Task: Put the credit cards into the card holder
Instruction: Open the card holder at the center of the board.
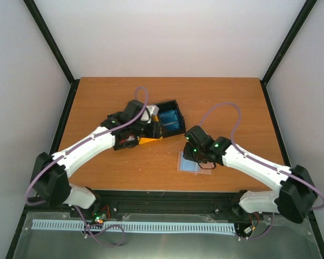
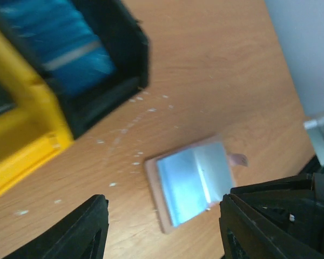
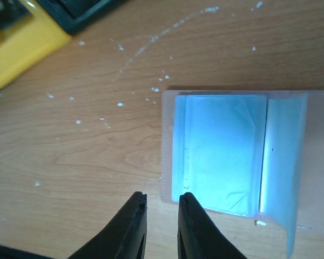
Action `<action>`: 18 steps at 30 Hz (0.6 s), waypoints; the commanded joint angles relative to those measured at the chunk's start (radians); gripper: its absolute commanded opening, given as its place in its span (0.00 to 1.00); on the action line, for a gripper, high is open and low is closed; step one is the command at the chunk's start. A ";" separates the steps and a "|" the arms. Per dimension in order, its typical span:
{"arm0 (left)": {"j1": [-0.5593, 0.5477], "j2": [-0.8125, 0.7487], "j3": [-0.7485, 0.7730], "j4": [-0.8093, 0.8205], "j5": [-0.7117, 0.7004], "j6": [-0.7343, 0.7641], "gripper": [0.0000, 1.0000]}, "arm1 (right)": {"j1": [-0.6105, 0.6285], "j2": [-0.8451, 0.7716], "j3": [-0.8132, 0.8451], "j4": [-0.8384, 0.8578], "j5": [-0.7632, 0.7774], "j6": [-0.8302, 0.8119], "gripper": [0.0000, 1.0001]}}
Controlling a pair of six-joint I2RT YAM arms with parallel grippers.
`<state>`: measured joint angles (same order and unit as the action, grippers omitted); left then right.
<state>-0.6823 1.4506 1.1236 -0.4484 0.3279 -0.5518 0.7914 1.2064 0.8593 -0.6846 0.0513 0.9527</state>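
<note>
The tan-pink card holder (image 1: 189, 162) lies open on the table with a light blue credit card (image 3: 221, 154) in its clear sleeve. More blue cards (image 1: 170, 121) fill the far black bin. My right gripper (image 3: 161, 198) is above the holder's far left corner with its jaws only a narrow gap apart and nothing between them. It also shows in the top view (image 1: 196, 157). My left gripper (image 2: 162, 226) is part open and empty, above the table beside the bins, with the holder (image 2: 190, 182) in view ahead of it. Some red cards show in the left black bin.
The black-yellow-black bin tray (image 1: 151, 139) sits mid-table, partly under my left arm (image 1: 97, 141). Its yellow bin (image 2: 21, 145) and black bin wall (image 2: 130, 51) show in the left wrist view. Small white specks dot the wood around the holder.
</note>
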 commanded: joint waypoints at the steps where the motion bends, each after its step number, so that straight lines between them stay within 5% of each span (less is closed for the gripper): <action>1: 0.095 -0.098 -0.053 -0.107 -0.013 0.044 0.59 | -0.005 0.093 0.037 -0.003 0.001 -0.016 0.19; 10: 0.227 -0.127 -0.113 -0.166 -0.059 0.150 0.59 | -0.119 0.217 -0.027 0.020 -0.031 -0.050 0.39; 18: 0.279 -0.111 -0.129 -0.255 -0.324 0.121 0.64 | -0.210 0.310 -0.028 0.001 -0.072 -0.178 0.45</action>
<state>-0.4187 1.3354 0.9840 -0.6273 0.1848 -0.4263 0.6128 1.4662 0.8433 -0.6830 0.0158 0.8558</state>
